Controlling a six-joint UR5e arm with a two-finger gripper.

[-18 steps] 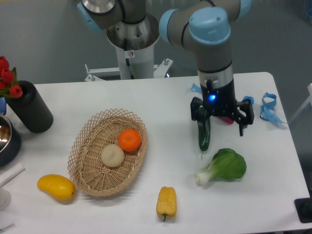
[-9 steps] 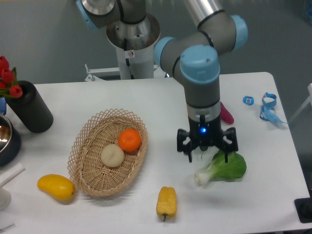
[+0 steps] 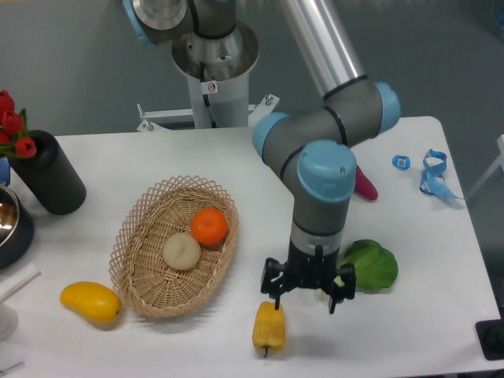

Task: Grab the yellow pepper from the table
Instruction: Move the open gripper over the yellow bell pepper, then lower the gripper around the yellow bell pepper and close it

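The yellow pepper (image 3: 268, 327) lies on the white table (image 3: 409, 331) near the front edge, lobed, with its green stem toward the front. My gripper (image 3: 305, 305) points down with its jaws open and empty. It hovers just behind and to the right of the pepper. Its left finger (image 3: 273, 291) is right above the pepper's far end; I cannot tell whether it touches. The right finger (image 3: 339, 293) is over bare table in front of a green leafy vegetable.
A wicker basket (image 3: 150, 272) at left holds an orange (image 3: 209, 226) and a pale round thing (image 3: 182, 251). A smooth yellow mango-shaped fruit (image 3: 91, 302) lies front left. A green leafy vegetable (image 3: 372, 265) lies right of the gripper. A black vase (image 3: 55, 183) stands far left.
The arm has swung from the table's back right toward the front left and come down beside the yellow pepper. The jaws have stayed open. The pepper has not moved.
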